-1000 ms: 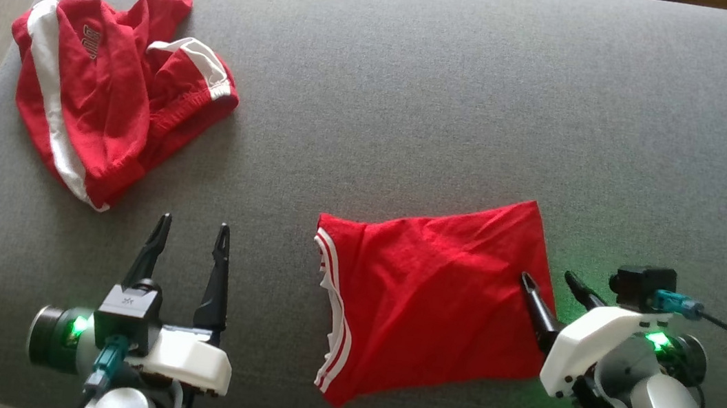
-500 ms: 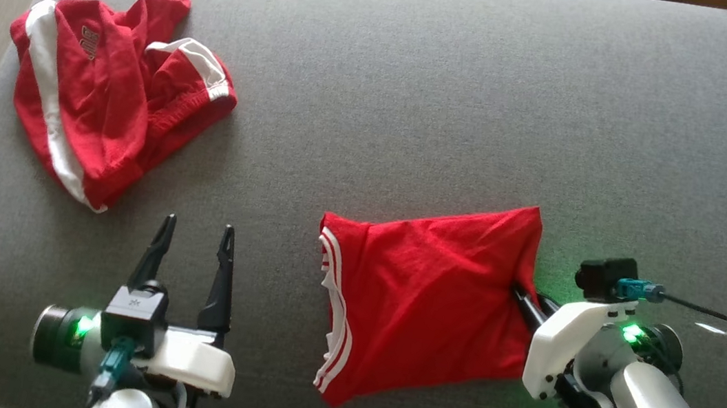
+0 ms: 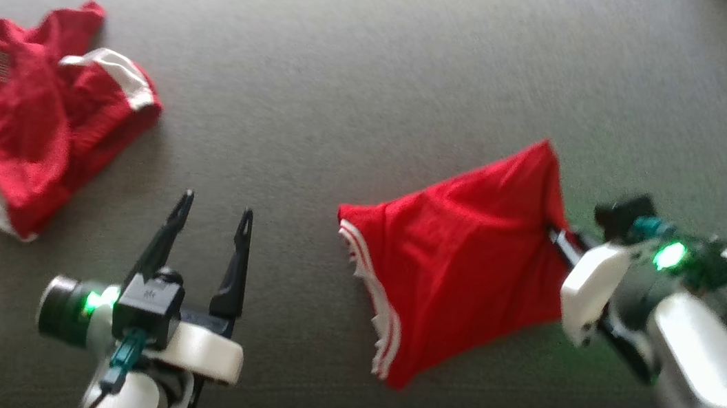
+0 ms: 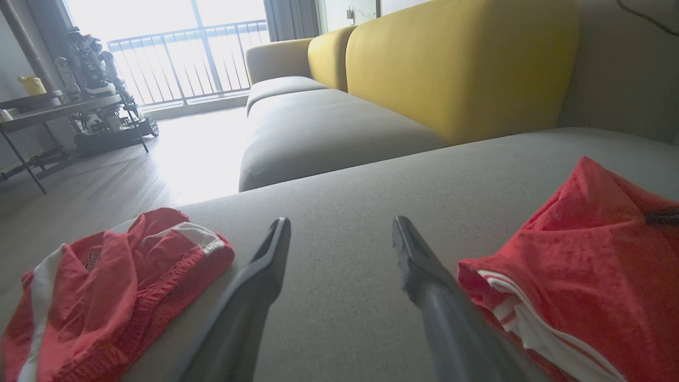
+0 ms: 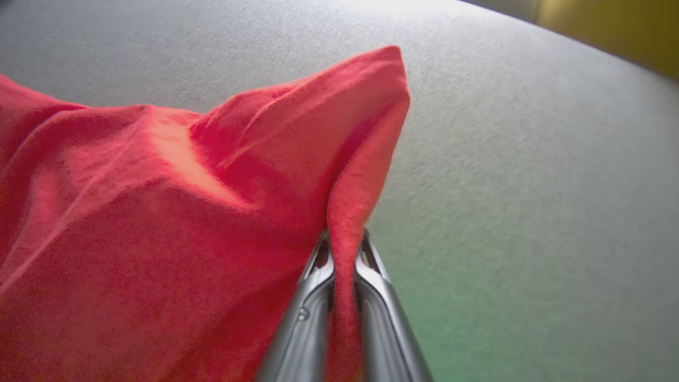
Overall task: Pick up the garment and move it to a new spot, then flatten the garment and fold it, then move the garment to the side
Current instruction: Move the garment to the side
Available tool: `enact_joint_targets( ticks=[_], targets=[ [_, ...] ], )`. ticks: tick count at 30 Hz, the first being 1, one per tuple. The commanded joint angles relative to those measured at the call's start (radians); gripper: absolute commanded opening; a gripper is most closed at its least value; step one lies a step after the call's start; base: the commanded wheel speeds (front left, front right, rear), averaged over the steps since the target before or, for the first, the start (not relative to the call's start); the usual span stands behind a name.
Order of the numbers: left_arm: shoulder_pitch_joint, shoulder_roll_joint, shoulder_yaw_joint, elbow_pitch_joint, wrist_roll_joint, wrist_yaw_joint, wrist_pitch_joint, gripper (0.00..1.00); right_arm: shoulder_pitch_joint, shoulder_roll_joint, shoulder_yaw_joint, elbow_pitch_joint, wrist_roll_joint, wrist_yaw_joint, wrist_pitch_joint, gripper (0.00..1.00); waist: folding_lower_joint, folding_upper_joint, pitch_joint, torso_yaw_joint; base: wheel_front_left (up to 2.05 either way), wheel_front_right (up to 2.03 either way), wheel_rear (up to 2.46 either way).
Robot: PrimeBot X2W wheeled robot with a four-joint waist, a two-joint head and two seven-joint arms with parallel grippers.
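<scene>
A folded red garment (image 3: 460,264) with white-striped hems lies on the grey sofa cushion (image 3: 365,79), right of centre. My right gripper (image 3: 557,238) is shut on its right edge, which rises in a peak; in the right wrist view the red fabric (image 5: 344,265) is pinched between both fingers. My left gripper (image 3: 213,217) stands open above the cushion to the garment's left, with nothing between its fingers (image 4: 265,276). The same garment (image 4: 583,265) sits just right of those fingers in the left wrist view.
A second red garment (image 3: 19,127) with white bands lies crumpled at the cushion's far left. Beyond the cushion the left wrist view shows a yellow sofa back (image 4: 456,58), bare floor (image 4: 106,175) and a table (image 4: 48,106) by a window.
My right gripper closed on the garment's right edge and lifted it, so the fabric peaks upward. The head camera has shifted, moving the whole picture leftward. The left gripper stays open.
</scene>
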Motion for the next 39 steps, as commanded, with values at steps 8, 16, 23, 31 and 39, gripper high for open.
enact_joint_targets(
  ticks=[8, 16, 23, 31, 39],
  targets=[
    [-0.173, 0.072, -0.016, -0.064, 0.047, -0.026, -0.012, 1.0, -0.258, -0.109, 0.097, -0.058, 0.003, 0.0, -0.035, 0.0, 0.0, 0.0, 0.223, -0.208, 0.0, 0.0, 0.0],
    [-0.319, 0.124, -0.068, -0.073, 0.073, -0.057, -0.012, 1.0, -0.439, -0.128, 0.039, 0.021, 0.057, 0.0, -0.088, 0.0, 0.0, 0.0, 0.367, -0.341, 0.0, 0.0, 0.0],
    [-0.401, 0.135, -0.101, -0.07, 0.073, -0.065, -0.012, 1.0, -0.531, -0.145, -0.045, 0.12, 0.067, 0.0, -0.14, 0.0, 0.0, 0.0, 0.437, -0.369, 0.0, 0.0, 0.0],
    [-0.433, 0.149, -0.121, -0.08, 0.059, -0.049, -0.012, 1.0, -0.583, -0.162, -0.178, 0.205, 0.075, 0.0, -0.184, 0.0, 0.0, 0.0, 0.501, -0.367, 0.0, 0.0, 0.0],
    [-0.443, 0.168, -0.14, -0.072, 0.04, -0.034, -0.012, 1.0, -0.59, -0.148, -0.223, 0.208, 0.058, 0.0, -0.189, 0.0, 0.0, 0.0, 0.509, -0.363, 0.0, 0.0, 0.0]
  ],
)
